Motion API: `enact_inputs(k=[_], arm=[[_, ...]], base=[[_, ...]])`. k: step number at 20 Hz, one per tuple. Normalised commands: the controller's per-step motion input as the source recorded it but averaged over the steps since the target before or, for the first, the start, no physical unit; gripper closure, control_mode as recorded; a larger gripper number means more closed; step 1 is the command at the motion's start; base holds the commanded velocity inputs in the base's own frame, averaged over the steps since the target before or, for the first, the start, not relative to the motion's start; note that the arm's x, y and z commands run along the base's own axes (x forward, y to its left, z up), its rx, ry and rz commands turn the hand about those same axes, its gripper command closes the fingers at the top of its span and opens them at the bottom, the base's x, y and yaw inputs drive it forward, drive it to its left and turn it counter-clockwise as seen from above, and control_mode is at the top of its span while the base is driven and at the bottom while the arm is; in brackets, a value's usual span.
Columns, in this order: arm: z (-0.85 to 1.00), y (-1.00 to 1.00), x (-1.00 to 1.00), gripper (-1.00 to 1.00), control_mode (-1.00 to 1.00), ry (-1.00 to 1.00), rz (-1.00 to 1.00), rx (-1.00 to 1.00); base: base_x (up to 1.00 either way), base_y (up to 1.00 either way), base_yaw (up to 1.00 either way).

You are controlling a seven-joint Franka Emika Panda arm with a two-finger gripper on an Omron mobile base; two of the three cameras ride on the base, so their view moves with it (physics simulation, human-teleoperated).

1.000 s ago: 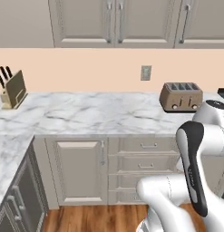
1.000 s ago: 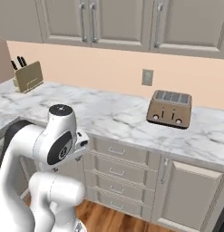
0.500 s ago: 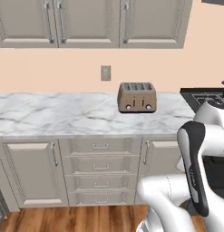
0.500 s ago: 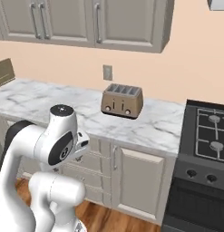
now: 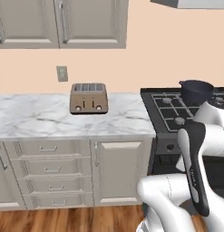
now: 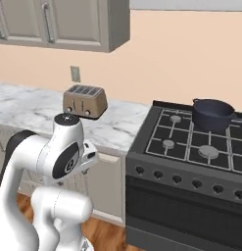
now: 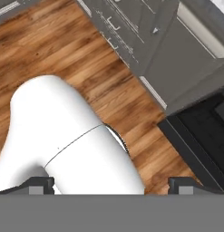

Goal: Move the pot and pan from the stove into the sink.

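In the left base view the pot (image 5: 197,91) sits on the back burner at the middle rear of the stove (image 5: 173,113), close to the wall. The stove butts against the right end of the marble bench (image 5: 50,118). A toaster (image 5: 89,97) stands on the bench toward its back edge, not far from the stove end, below a wall outlet (image 5: 62,73). Cabinet doors and a stack of drawers (image 5: 51,169) run under the bench.

In the right base view the same pot (image 6: 212,113) rests on the rear grate of the stove (image 6: 191,147), well back from the row of front knobs (image 6: 177,180). The toaster (image 6: 84,100) sits on the bench (image 6: 117,125) to the left of the stove, near the back edge.

In the hand view the claw (image 7: 112,185) points down at the wooden floor (image 7: 68,50), its two dark fingertips (image 7: 39,183) spread to their widest, with nothing between them. Grey cabinet fronts (image 7: 177,54) and the dark stove base (image 7: 202,136) lie along the upper right.
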Motion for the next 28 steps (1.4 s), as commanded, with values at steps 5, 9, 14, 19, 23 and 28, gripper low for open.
enact_inputs(k=[5,9,14,19,23,28], arm=[[0.0,0.0,0.0,-1.0,1.0,0.0,0.0,0.0],[0.0,0.0,0.0,-1.0,1.0,0.0,0.0,0.0],[0.0,0.0,0.0,-1.0,1.0,0.0,0.0,0.0],[0.0,0.0,0.0,-1.0,1.0,0.0,0.0,0.0],[0.0,0.0,0.0,-1.0,1.0,0.0,0.0,0.0],[0.0,0.0,0.0,-1.0,1.0,0.0,0.0,0.0]], base=[[0.1,-1.0,-0.06],[0.08,-1.0,-0.06],[0.04,-0.99,-0.04],[0.01,-0.42,-0.02],[0.74,0.11,-0.04],[0.93,0.16,-0.04]])
